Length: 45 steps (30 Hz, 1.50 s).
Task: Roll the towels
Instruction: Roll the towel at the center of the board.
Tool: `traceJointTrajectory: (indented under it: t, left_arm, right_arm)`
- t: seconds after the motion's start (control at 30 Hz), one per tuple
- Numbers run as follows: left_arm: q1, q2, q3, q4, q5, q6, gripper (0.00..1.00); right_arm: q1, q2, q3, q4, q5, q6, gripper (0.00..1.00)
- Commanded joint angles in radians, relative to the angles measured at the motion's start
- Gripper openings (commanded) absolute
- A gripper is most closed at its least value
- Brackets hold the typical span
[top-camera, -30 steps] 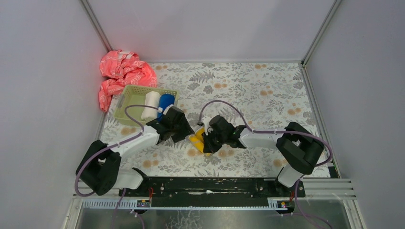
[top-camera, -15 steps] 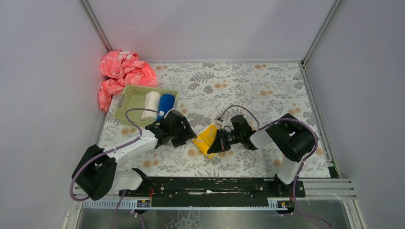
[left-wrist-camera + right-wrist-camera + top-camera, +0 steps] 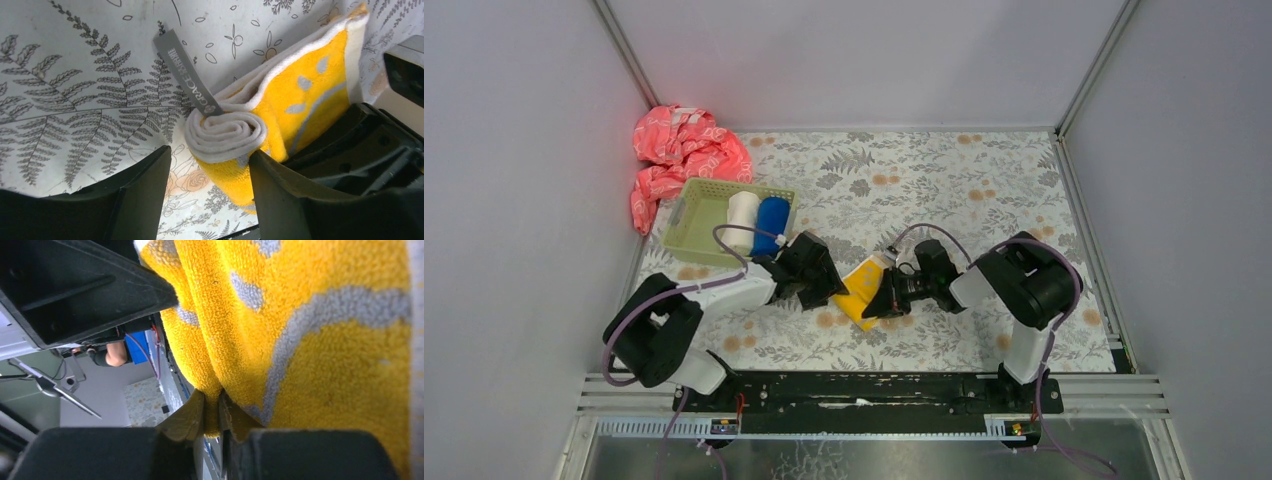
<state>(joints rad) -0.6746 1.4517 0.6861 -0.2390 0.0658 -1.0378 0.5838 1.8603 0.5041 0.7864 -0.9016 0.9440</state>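
At the far left corner a pink-red cloth (image 3: 686, 160) lies crumpled, apart from the work. Just to its right a green basket (image 3: 699, 222) holds the cream-white towel (image 3: 743, 210) and the royal blue towel (image 3: 772, 213), both rolled and lying side by side, so by this look two of the three are finished. Further right, near the middle of the flowered table (image 3: 984, 190), the left tool (image 3: 828, 290) stands moderately wide with the coiled end of the yellow-orange towel (image 3: 861, 287) between its fingers (image 3: 135, 195). In the left wrist view the spiral is clear, a grey label (image 3: 187, 75) pokes out of it, and the inner finger seems to touch the cloth while the other stands just clear. On the right side the right tool (image 3: 884, 300) is narrow and pinches a fold of the same towel, as its wrist view shows, the cloth caught between the tips. The roll looks only partly wound, with a flat yellow tail running towards the right tool. To do this step well, the left tool would best close gently around the coil so that it cannot spring loose. The right tool should keep the tail taut and square to the roll, feeding cloth evenly. A slack or skewed tail would likely give a cone rather than a cylinder, and the label may snag.
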Motion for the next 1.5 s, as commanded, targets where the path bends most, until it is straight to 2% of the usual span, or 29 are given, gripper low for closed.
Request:
traceJointTrajectory:
  t: [0.0, 0.17, 0.37, 0.63, 0.93, 1.1, 1.17, 1.2, 1.33, 1.4, 1.47]
  left_arm:
    - [-0.006, 0.054, 0.023, 0.059, -0.019, 0.022, 0.55]
    - [-0.006, 0.092, 0.007, 0.061, -0.031, 0.022, 0.52]
    - [-0.006, 0.110, 0.005, 0.065, -0.028, 0.021, 0.51]
    - [-0.007, 0.127, 0.009, 0.065, -0.023, 0.026, 0.51]
    - [-0.007, 0.132, 0.007, 0.067, -0.013, 0.024, 0.51]
    - [-0.007, 0.115, 0.007, 0.066, -0.008, 0.021, 0.52]
    - [-0.007, 0.096, 0.009, 0.057, -0.010, 0.023, 0.54]
    - [-0.005, 0.081, 0.012, 0.044, -0.017, 0.025, 0.56]
    - [0.003, -0.006, 0.008, -0.007, -0.058, 0.027, 0.61]
    - [0.009, -0.056, 0.004, -0.033, -0.078, 0.025, 0.64]
    - [0.014, -0.099, -0.001, -0.056, -0.088, 0.030, 0.73]
  right_arm:
    - [-0.011, -0.097, 0.064, -0.256, 0.090, -0.156, 0.22]
    - [0.032, -0.271, 0.184, -0.661, 0.286, -0.426, 0.43]
    - [0.218, -0.416, 0.320, -0.962, 0.663, -0.629, 0.54]
    - [0.431, -0.404, 0.365, -0.963, 0.943, -0.746, 0.59]
    - [0.542, -0.229, 0.399, -0.947, 1.106, -0.833, 0.59]
    - [0.550, -0.148, 0.405, -0.965, 1.166, -0.838, 0.51]
    - [0.550, -0.137, 0.401, -0.978, 1.164, -0.836, 0.43]
    - [0.549, -0.139, 0.398, -0.978, 1.148, -0.834, 0.34]
    - [0.516, -0.190, 0.364, -0.921, 0.947, -0.797, 0.10]
    - [0.463, -0.235, 0.329, -0.855, 0.780, -0.755, 0.06]
    - [0.400, -0.259, 0.294, -0.787, 0.600, -0.708, 0.04]
